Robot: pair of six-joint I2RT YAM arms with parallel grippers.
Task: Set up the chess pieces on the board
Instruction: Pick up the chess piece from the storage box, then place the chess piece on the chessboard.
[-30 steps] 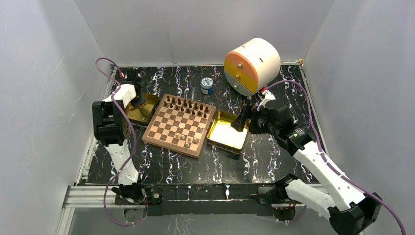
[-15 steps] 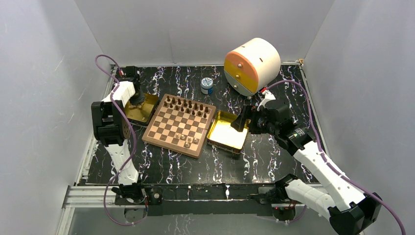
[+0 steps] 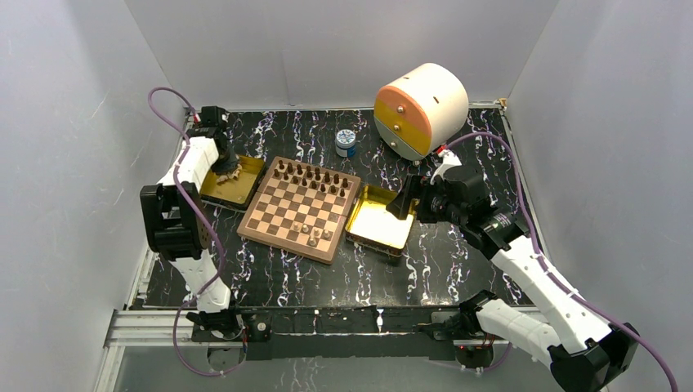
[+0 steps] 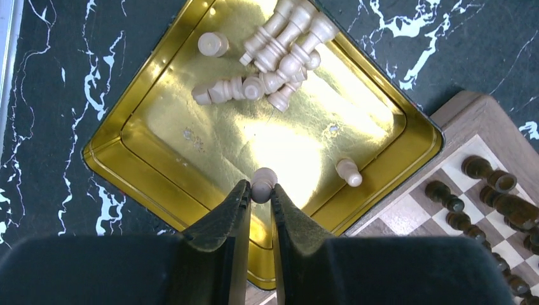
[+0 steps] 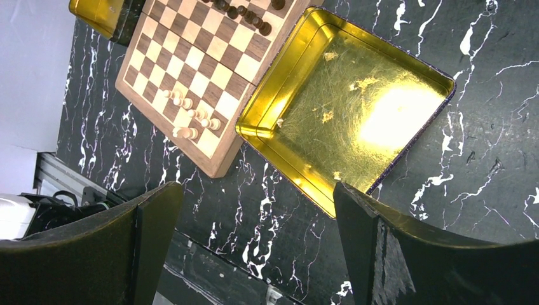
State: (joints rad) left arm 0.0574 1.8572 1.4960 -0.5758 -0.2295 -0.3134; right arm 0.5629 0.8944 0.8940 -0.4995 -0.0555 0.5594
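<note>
A pale tan wooden pawn [image 4: 263, 183] is pinched between the nearly closed left fingers [image 4: 230, 213] over a gold tray [image 4: 107, 164]. The right fingers [image 5: 394, 254] are spread wide, empty.

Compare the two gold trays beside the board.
The left tray holds loose pale pieces; the right tray holds none. The left gripper, over the left tray, is shut on a pale piece; the right gripper, by the right tray, is open. Both are shiny gold and flank the board.

The left arm [image 3: 194, 162] and right arm [image 3: 539, 282]: white links, black joints, purple cables [image 3: 166, 88], dark jaws
</note>
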